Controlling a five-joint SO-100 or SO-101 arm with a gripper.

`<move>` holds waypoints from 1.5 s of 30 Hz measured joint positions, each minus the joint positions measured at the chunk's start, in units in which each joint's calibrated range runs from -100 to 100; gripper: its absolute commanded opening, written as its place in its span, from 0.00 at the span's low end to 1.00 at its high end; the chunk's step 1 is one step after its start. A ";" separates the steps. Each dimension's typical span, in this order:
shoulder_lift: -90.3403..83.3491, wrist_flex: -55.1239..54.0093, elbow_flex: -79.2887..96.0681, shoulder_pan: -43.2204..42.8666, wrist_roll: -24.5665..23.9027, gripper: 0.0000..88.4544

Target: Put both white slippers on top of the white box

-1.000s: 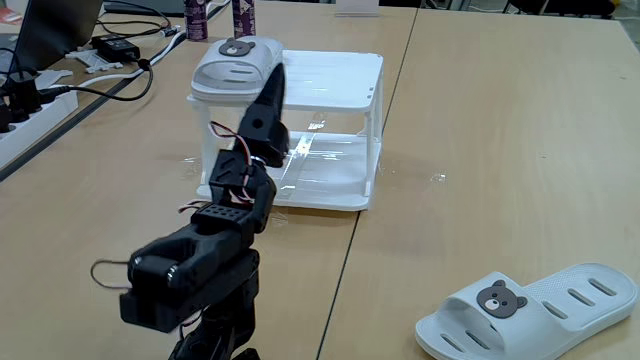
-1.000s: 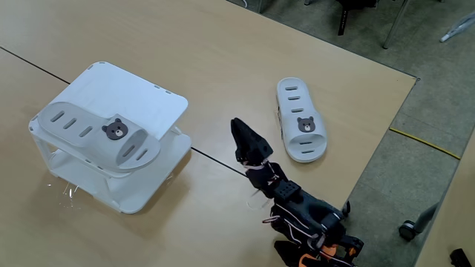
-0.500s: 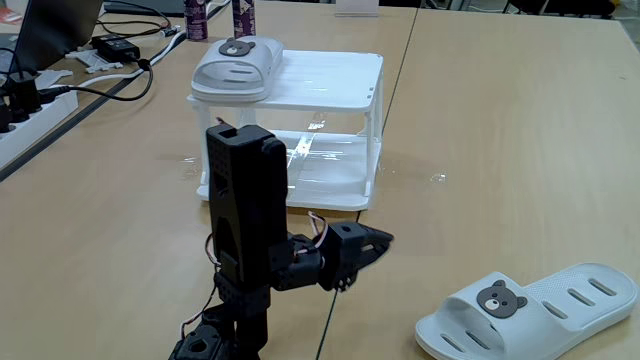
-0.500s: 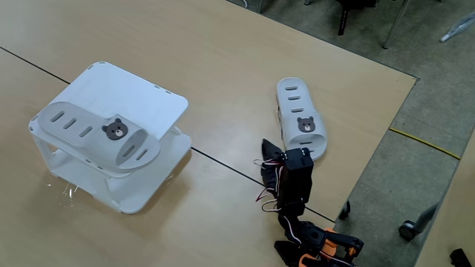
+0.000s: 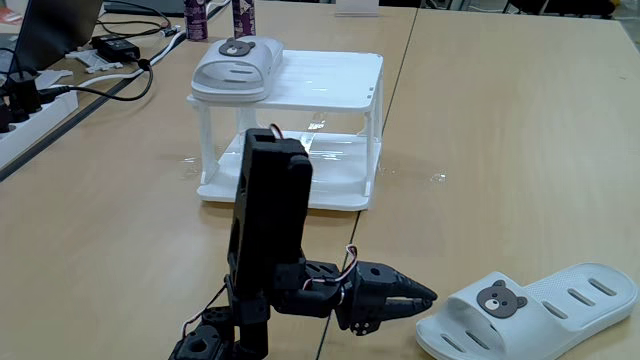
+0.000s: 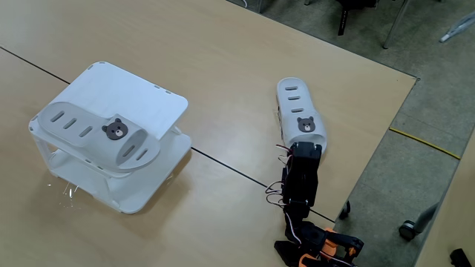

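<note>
One white slipper (image 5: 237,65) with a bear badge lies on the left part of the white box's flat top (image 5: 330,75). In a fixed view from above this slipper (image 6: 96,133) covers the near half of the box top (image 6: 141,93). The other slipper (image 5: 535,305) lies flat on the table at the right, toe toward the arm. My black gripper (image 5: 428,296) hangs low over the table, its tips just left of that slipper's toe, and its jaws look shut with nothing in them. From above, the arm (image 6: 303,174) covers the toe end of this slipper (image 6: 295,107).
Cables, a power strip (image 5: 30,105) and a laptop crowd the back left of the table. Two bottles (image 5: 196,18) stand behind the box. The table edge (image 6: 378,141) runs close to the right of the arm's base.
The arm has swung from in front of the box round to the right and has dropped low, bringing the gripper next to the slipper on the table. Neither slipper has moved.
</note>
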 measured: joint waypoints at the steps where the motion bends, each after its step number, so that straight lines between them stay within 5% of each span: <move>1: 1.32 -1.20 -0.45 0.00 0.00 0.01; 18: 7.01 -2.83 -3.86 2.70 0.00 0.01; 24: 7.01 -2.83 -7.82 2.70 0.00 0.20; 45: 15.26 -3.35 -24.35 2.70 0.00 0.20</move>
